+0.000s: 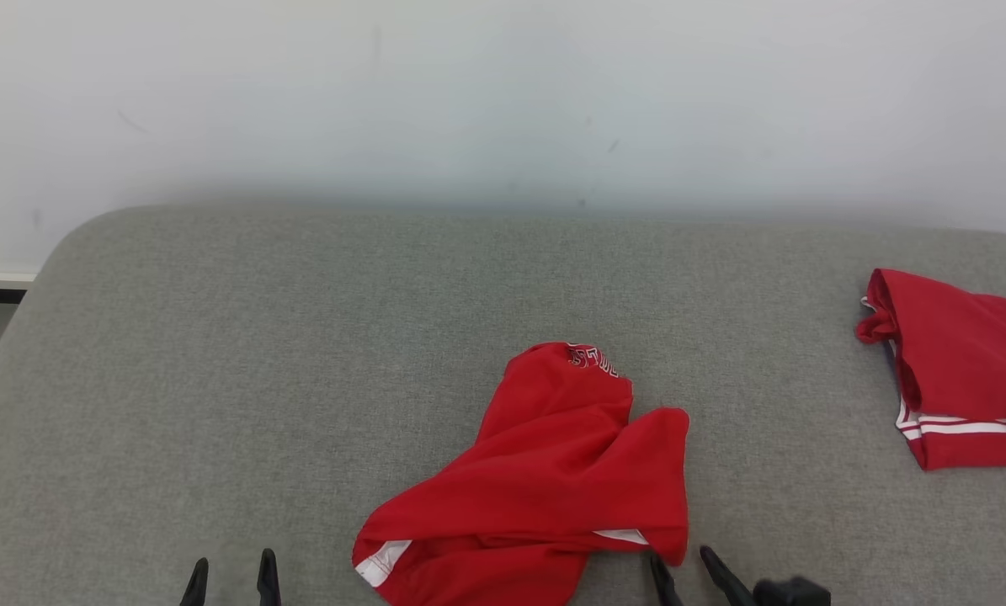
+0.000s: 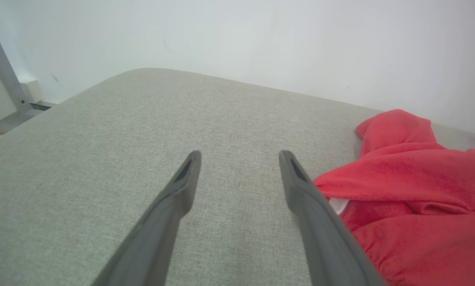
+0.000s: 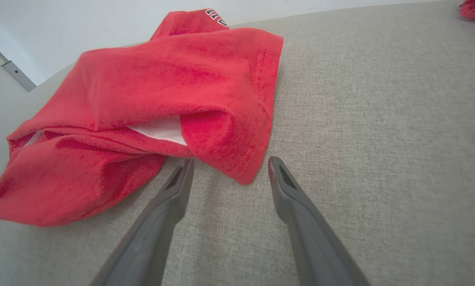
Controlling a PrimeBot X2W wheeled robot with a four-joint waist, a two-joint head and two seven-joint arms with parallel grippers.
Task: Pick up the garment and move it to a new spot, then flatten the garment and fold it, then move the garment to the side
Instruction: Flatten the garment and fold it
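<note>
Lying crumpled near the front edge of the grey bench point(image 1: 216, 337), the red garment point(image 1: 553, 480) is sitting between two grippers, both standing wide apart and holding nothing. The left gripper point(image 1: 231, 581) is hovering over bare upholstery near it, and the right gripper point(image 1: 683, 572) is pointing at its loose hem corner. Closing there is risking a pinch through several layers at once — leaving it twisted. Dragging it rightward is risking a tangle with the second red garment point(image 1: 957, 370) at the right edge.
</note>
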